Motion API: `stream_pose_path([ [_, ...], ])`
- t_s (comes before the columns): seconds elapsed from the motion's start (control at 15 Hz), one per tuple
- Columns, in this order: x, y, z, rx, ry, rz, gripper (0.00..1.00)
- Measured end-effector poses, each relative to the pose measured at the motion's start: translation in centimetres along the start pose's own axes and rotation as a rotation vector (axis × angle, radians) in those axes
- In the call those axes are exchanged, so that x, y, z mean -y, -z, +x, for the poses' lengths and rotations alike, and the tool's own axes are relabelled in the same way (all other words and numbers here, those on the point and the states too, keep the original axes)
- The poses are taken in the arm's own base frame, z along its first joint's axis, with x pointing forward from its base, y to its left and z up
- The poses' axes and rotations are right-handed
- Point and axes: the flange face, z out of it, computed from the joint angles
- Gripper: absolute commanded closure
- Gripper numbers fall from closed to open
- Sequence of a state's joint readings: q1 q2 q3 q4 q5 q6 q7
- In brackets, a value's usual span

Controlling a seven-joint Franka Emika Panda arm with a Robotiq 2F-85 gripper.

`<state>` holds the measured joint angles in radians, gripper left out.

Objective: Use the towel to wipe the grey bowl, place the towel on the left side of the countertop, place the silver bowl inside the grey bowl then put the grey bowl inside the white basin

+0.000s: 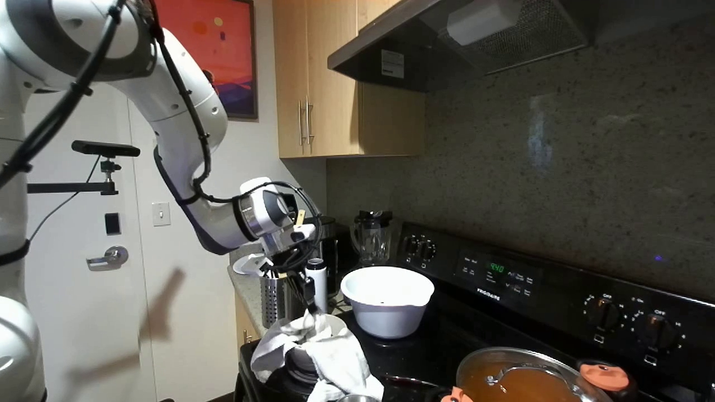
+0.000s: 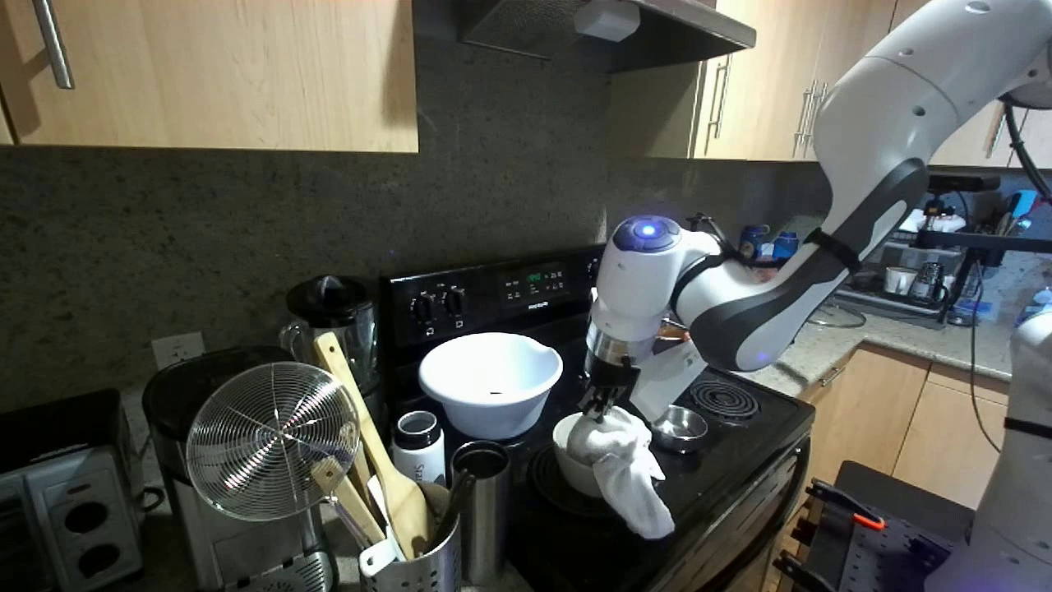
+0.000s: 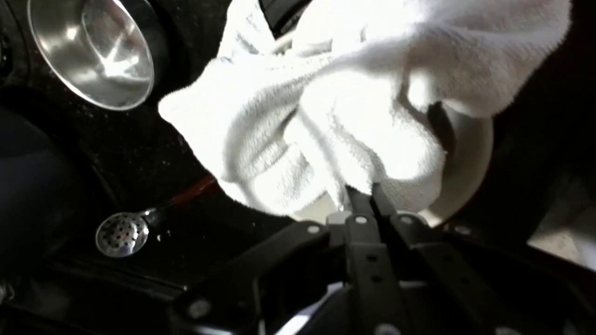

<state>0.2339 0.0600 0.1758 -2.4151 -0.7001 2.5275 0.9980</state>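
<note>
Where the towel (image 3: 326, 107) bunches into a peak, the gripper (image 3: 370, 197) angles down to it, its two fingers brought almost fully together with a thin fold of white terry nipped at their tips. From that pinch the towel fills part of the mouth of the grey bowl (image 2: 577, 475), spills across the rim and hangs in loose folds down the outside, leaving a curve of pale wall in sight. The grey bowl sits mouth up over a coil burner (image 2: 544, 487) on the black stovetop (image 2: 567, 555). Just beside the towel stands the silver bowl (image 2: 680, 429), also mouth up, its polished inside catching the light; past it lies another coil burner (image 2: 725, 398). Farther back, near the control panel (image 1: 503, 279) with its green clock digits, the white basin (image 1: 388, 319) rests on the stovetop, well apart from the gripper. In an exterior view a glass-lidded pot (image 1: 528, 385) shows something orange-brown through its lid. Beyond the stove's edge stand a white bottle (image 2: 417, 456) with a dark collar, a tall steel tumbler (image 2: 485, 518) and a perforated steel canister (image 2: 423, 571), from which a wooden spoon (image 2: 404, 501) and a spider strainer (image 2: 271, 440) rise. A blender (image 1: 372, 245) stands just beside the control panel.
</note>
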Motion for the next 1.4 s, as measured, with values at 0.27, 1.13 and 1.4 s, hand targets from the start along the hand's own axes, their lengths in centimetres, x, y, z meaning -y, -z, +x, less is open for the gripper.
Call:
stream_pose_path([
  [0.27,0.7,9.0,2.9,-0.148,0.045,0.083,0.95],
  [1.13,9.6,27.4,11.0,-0.543,0.128,0.366,0.95],
  [1.4,13.3,20.9,10.6,-0.469,0.175,0.341,0.95],
])
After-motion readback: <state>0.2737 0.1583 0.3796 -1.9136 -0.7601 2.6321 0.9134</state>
